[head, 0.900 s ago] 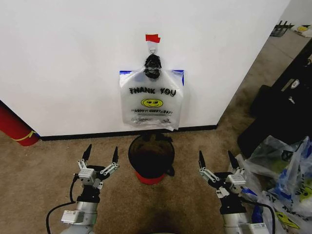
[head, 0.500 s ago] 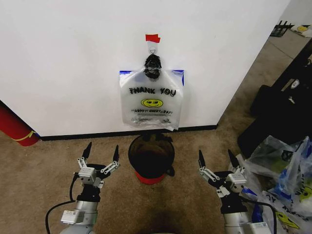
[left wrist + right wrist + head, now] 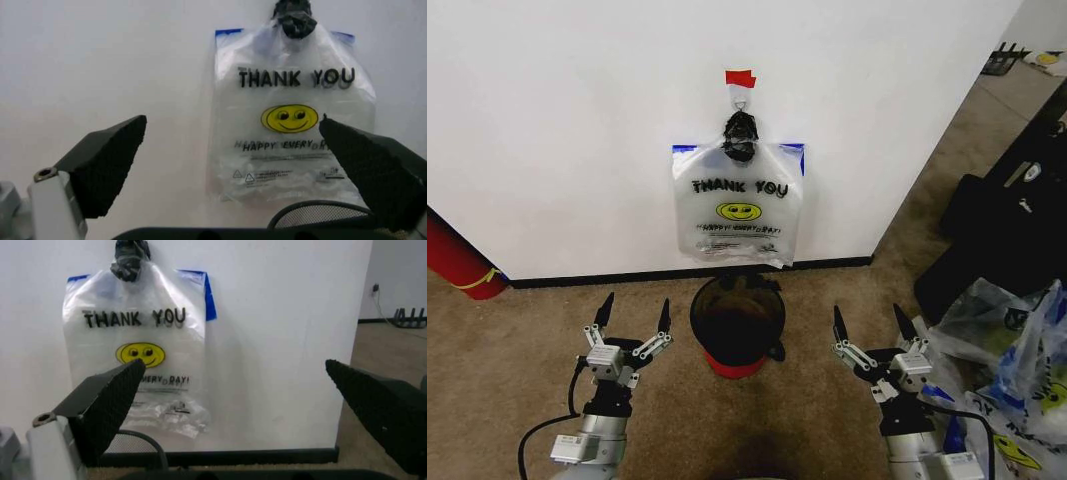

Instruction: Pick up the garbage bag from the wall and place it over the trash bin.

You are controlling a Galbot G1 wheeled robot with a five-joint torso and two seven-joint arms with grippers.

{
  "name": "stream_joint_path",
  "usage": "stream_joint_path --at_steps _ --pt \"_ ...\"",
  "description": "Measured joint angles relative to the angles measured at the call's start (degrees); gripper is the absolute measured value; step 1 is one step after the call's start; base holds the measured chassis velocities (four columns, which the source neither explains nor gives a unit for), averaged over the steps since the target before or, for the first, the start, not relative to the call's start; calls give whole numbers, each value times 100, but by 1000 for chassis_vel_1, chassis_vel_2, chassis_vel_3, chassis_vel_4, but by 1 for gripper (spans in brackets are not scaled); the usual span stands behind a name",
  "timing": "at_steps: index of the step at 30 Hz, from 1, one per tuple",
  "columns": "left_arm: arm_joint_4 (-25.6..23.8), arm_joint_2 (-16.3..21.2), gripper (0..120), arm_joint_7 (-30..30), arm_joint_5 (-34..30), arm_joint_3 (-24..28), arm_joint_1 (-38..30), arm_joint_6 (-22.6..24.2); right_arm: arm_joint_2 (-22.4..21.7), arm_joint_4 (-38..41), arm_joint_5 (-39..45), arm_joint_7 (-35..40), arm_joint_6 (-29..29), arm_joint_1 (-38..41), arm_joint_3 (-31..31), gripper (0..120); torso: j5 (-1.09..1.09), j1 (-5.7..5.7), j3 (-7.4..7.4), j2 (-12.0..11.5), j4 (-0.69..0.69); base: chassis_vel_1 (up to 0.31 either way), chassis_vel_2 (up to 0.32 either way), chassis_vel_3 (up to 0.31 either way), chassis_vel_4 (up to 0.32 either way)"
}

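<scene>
White wall [image 3: 577,120] fills the far side of the scene, with a black baseboard along brown carpet [image 3: 517,330]. On it the garbage bag [image 3: 739,205], clear with "THANK YOU" and a yellow smiley, hangs from a small hook [image 3: 740,101] under a strip of red tape [image 3: 740,77]. Just below stands the trash bin [image 3: 737,322], black with a red base, near the wall. Left tool [image 3: 633,320] hovers left of the bin, released, fingers spread. Right tool [image 3: 869,329] hovers right of it, likewise spread and holding nothing.
</scene>
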Motion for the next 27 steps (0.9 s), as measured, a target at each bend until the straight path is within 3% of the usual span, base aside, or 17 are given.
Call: stream_joint_path --at_steps 27 --pt "93 14 100 -28 -23 -10 -108 38 -42 -50 -41 11 -32 91 -21 100 0 0 0 0 0 0 0 0 0"
